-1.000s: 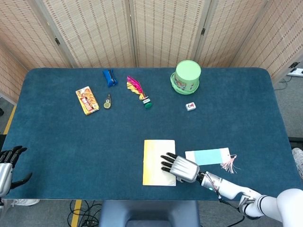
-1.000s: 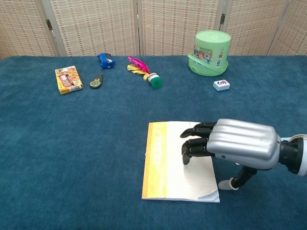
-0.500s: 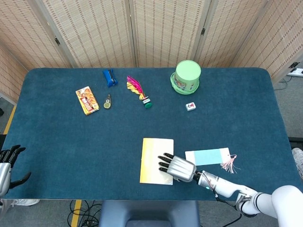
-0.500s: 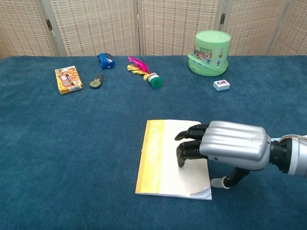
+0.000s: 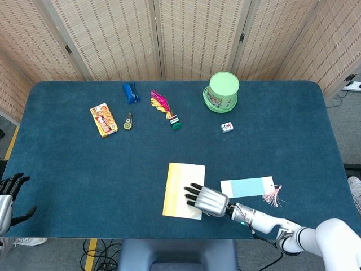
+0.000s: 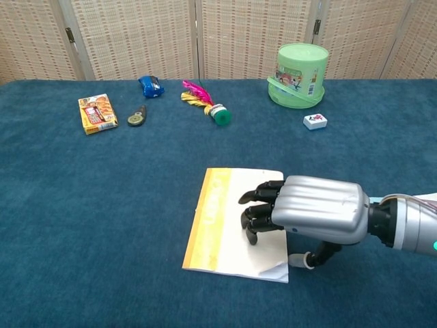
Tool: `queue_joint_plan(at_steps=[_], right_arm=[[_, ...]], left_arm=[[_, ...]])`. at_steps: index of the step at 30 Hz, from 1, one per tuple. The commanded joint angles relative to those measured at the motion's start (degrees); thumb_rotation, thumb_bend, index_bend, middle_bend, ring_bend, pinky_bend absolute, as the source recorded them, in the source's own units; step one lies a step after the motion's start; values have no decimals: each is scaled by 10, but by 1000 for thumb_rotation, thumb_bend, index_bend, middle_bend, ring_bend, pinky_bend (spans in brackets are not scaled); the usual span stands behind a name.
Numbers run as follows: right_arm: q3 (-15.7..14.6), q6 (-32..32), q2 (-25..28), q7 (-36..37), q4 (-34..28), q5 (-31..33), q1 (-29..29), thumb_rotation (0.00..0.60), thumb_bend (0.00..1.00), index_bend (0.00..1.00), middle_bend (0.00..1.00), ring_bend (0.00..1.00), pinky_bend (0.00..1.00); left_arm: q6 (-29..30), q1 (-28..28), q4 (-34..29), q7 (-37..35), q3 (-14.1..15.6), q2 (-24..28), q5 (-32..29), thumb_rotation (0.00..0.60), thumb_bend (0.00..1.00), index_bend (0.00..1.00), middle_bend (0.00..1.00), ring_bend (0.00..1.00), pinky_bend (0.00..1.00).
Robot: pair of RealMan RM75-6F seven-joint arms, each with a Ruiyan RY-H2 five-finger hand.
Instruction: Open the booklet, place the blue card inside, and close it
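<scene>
Fingers point(image 6: 258, 209) of right hand point(image 6: 311, 217) bent, tips on closed booklet point(image 6: 222, 222), holding nothing, blue card point(image 5: 246, 187) just beside.

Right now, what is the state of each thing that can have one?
booklet: closed, flat, under the right hand
card: outside the booklet, flat
green tub: lid on
right hand: fingers resting on the booklet
left hand: holds nothing, fingers apart

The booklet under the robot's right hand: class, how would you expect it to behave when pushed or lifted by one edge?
The booklet looks thin and flat, so probably light and floppy. Its near corner by the right hand curls up, suggesting soft pages. On the carpet-like table it would likely slide and twist under pressing fingers.
</scene>
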Motion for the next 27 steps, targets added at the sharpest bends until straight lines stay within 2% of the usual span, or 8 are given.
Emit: queue_joint_plan(at_steps=[1, 8, 20, 27], right_arm=[[-1, 2, -1, -1, 1, 1, 2, 600, 316, 411, 268, 99, 185], [-3, 7, -1, -5, 0, 4, 6, 600, 365, 435, 287, 99, 185], [-2, 23, -12, -8, 9, 11, 8, 600, 379, 460, 306, 99, 185], [7, 47, -29, 0, 31, 16, 6, 600, 385, 538, 353, 127, 185]], left_arm=[[1, 1, 0, -1, 0, 0, 1, 600, 221, 224, 166, 194, 195], [4, 2, 0, -5, 0, 1, 3, 600, 221, 223, 163, 193, 194], [6, 3, 3, -14, -1, 3, 5, 600, 221, 221, 159, 191, 194], [9, 4, 4, -20, -3, 5, 6, 600, 221, 221, 159, 191, 194]])
